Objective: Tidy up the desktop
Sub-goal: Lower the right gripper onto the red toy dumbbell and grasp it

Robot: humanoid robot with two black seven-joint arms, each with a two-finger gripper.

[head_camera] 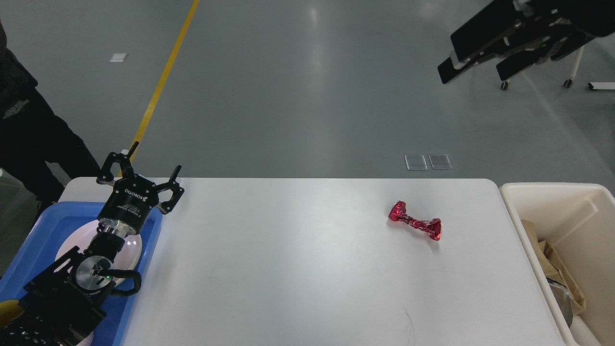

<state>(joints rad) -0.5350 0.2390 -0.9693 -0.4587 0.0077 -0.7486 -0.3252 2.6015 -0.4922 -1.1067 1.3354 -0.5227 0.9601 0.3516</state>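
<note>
On the large white rectangular desktop (298, 269), a crumpled red foil wrapper (415, 224) lies far right of the wide-spread left gripper (154, 162).

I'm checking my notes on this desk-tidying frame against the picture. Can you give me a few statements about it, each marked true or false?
1. A red foil wrapper lies on the white desktop. True.
2. The left gripper holds the wrapper. False: its jaws are open and empty, above the blue tray's far edge.
3. A white plate sits in the blue tray. True.
4. The cream bin stands at the desktop's left end. False: it is at the right end.
5. The right gripper is over the desktop. False: it is not in view.
</note>
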